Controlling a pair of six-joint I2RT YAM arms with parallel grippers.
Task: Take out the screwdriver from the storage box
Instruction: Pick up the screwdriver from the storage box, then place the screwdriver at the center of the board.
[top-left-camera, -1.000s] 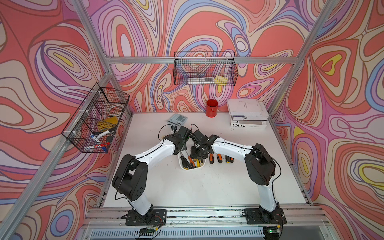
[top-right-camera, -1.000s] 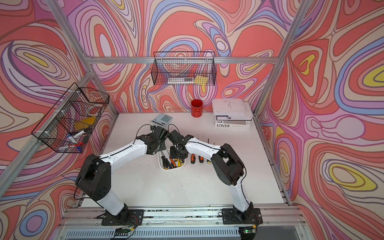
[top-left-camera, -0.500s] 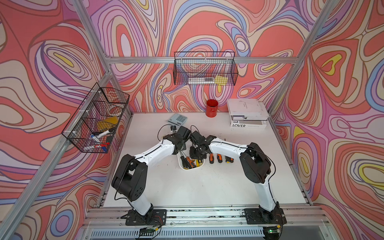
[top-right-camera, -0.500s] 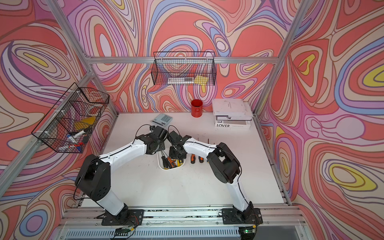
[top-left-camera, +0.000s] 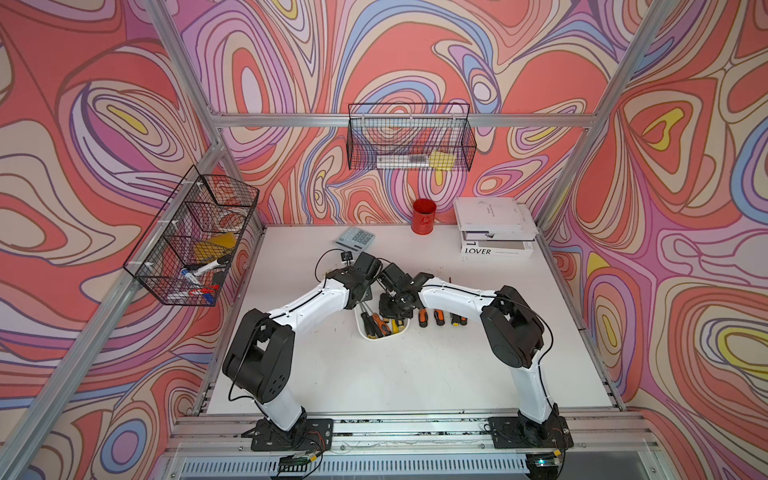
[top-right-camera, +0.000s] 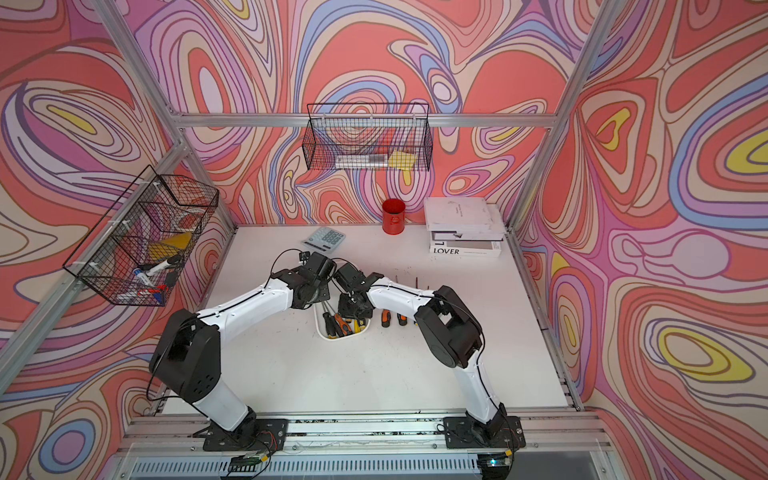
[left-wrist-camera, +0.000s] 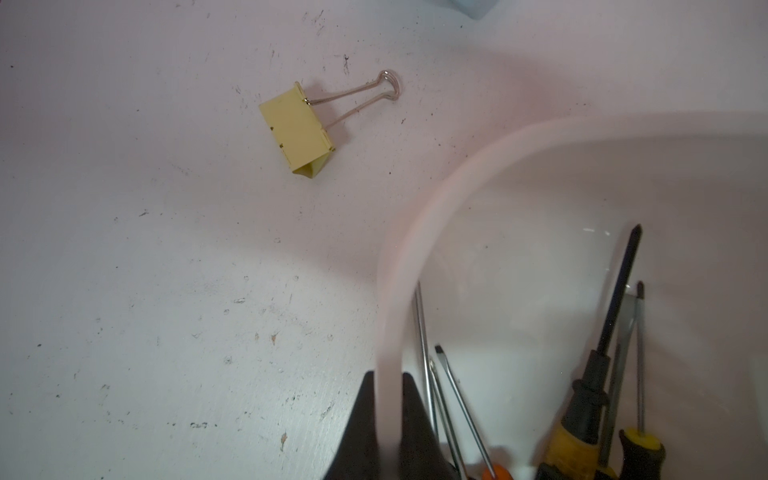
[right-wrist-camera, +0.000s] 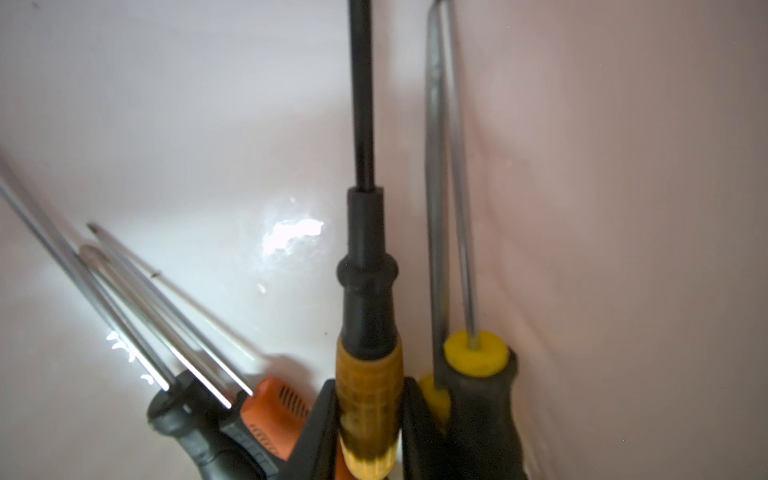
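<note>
The white storage box (top-left-camera: 384, 336) lies mid-table between both arms, also seen as storage box (top-right-camera: 340, 337). Several screwdrivers lie in it. My right gripper (right-wrist-camera: 369, 382) is shut on the amber handle of a black-shafted screwdriver (right-wrist-camera: 368, 291) inside the box. Beside it lie a yellow-and-black screwdriver (right-wrist-camera: 478, 395) against the wall and an orange-handled one (right-wrist-camera: 274, 411). In a top view the right gripper (top-left-camera: 392, 309) reaches down into the box. My left gripper (left-wrist-camera: 388, 376) is shut on the box's rim (left-wrist-camera: 415, 232), one finger inside and one outside.
A row of screwdrivers (top-left-camera: 438, 318) lies on the table just right of the box. A yellow binder clip (left-wrist-camera: 297, 131) lies near the box's far corner. Further back are a calculator (top-left-camera: 355, 239), a red cup (top-left-camera: 423, 216) and stacked books (top-left-camera: 494, 228). Wire baskets (top-left-camera: 409, 143) hang on the walls.
The right arm has shifted slightly to the left over the box and its jaws have narrowed onto the amber handle. The left arm has stayed on the rim.
</note>
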